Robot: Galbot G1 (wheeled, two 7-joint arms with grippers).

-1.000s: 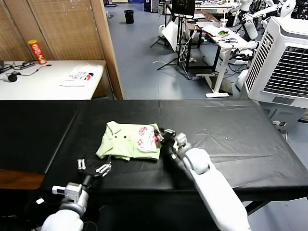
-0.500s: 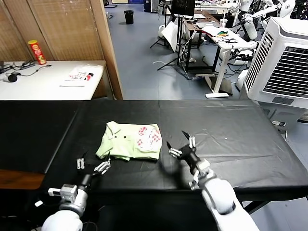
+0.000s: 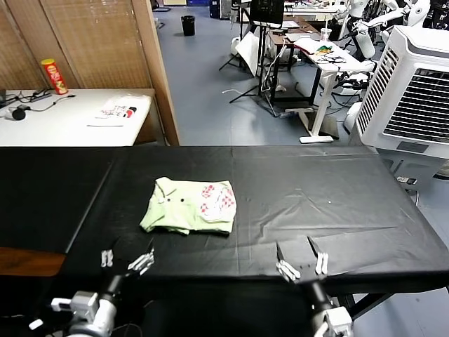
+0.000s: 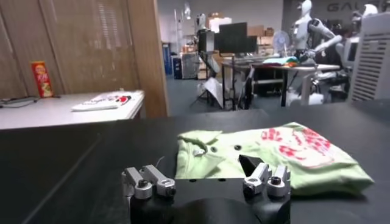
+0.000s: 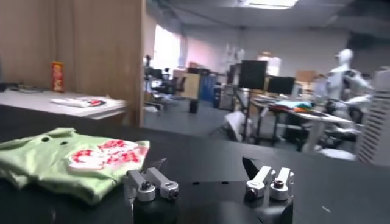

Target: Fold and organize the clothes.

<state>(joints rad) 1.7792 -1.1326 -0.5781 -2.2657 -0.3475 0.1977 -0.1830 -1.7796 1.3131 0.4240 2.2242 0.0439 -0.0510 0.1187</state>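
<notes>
item: shirt, pale lime-green, folded into a compact rectangle, collar and red-and-white patch up, lying on the black table left of centre. right gripper: has let go of the shirt's right edge and drawn back to the near table edge, jaws spread, empty. left gripper: parked at the near edge, jaws spread, empty. reading: fold looks finished; both arms appear to be retiring.
</notes>
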